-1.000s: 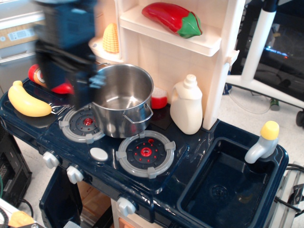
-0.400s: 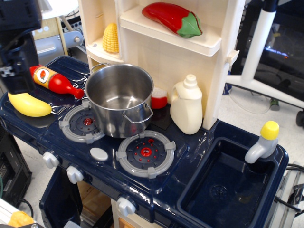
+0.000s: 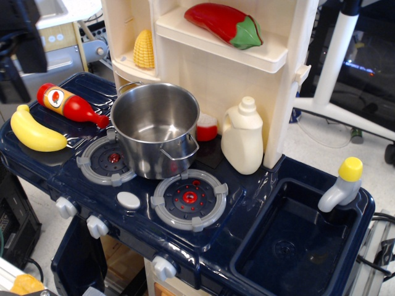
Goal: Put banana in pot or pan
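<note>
The yellow toy banana (image 3: pixel 34 131) lies on the far left of the dark blue toy stove top (image 3: pixel 247 203). The shiny steel pot (image 3: pixel 155 126) stands empty and upright between the two burner rings, to the right of the banana. My gripper (image 3: pixel 18 49) is a dark blurred shape at the top left corner, above and behind the banana, apart from it. Its fingers are cut off by the frame edge, so I cannot tell whether they are open.
A red ketchup bottle (image 3: pixel 69 104) lies between banana and pot. A corn cob (image 3: pixel 144 49) and a red pepper (image 3: pixel 225 24) sit on cream shelves. A white bottle (image 3: pixel 242 137) stands right of the pot. A sink (image 3: pixel 296 240) with a yellow-capped tap (image 3: pixel 342 182) is at right.
My arm has swung left, from the left edge of the pot to the top left corner. The banana, bottle and pot have not moved.
</note>
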### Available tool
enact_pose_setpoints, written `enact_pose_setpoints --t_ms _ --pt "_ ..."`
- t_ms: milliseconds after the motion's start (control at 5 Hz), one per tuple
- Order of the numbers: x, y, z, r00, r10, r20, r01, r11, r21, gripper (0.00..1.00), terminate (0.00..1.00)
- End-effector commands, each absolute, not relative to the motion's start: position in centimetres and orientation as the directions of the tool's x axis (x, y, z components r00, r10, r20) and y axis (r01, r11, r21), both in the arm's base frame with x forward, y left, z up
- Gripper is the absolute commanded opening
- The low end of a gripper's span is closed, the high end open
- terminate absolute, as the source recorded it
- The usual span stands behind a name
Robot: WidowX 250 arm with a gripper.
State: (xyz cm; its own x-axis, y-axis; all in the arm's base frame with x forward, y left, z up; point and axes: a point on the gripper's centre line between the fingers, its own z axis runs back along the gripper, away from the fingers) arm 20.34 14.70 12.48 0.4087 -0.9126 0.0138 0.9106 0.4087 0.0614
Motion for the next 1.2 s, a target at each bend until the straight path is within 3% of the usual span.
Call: enact_pose_setpoints --t_ms 0,200,600,800,1000 --pt "21.3 17.2 11.1 -0.035 -0.980 -0.196 0.998 -0.045 0.048 1.00 0.00" --pt "20.7 17.9 10.0 -0.118 -0.979 -0.165 0.991 -0.126 0.043 1.00 0.00" --pt "22.7 19.0 5.4 -0.224 -0.949 -0.222 0.967 -0.245 0.075 1.00 0.00" --pt "22.3 19.9 4.5 -0.237 -0.963 -0.131 0.966 -0.247 0.072 1.00 0.00" --pt "22.4 20.0 2.8 -0.174 -0.976 -0.130 0.976 -0.189 0.111 1.00 0.00"
